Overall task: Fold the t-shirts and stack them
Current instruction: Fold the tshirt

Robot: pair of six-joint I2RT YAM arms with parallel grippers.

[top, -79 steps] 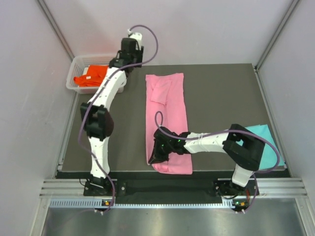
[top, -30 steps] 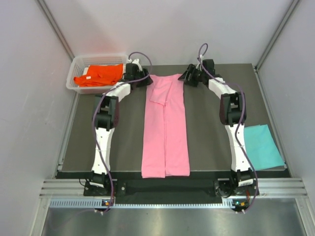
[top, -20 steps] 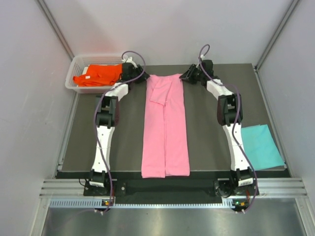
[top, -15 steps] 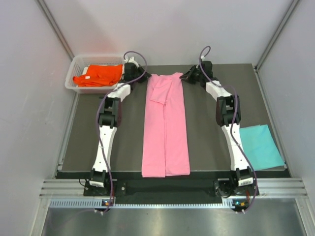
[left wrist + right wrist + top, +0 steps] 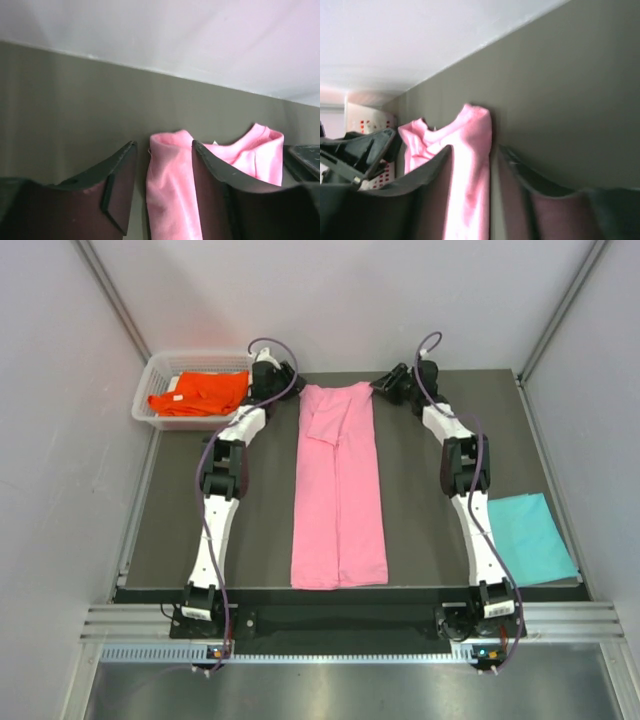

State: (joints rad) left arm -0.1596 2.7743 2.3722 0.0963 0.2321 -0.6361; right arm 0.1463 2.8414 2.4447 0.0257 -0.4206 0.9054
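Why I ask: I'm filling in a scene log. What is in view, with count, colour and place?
table: one, dark grey, ahead of the arm bases.
basket: one, white, on the table's far left corner.
pink t-shirt: one, light pink, long folded strip down the table's middle.
orange t-shirt: one, bright orange, in the basket.
teal t-shirt: one, teal, folded, table's near right edge.
left gripper: one, dark, astride the pink t-shirt's far left corner.
right gripper: one, dark, astride its far right corner.
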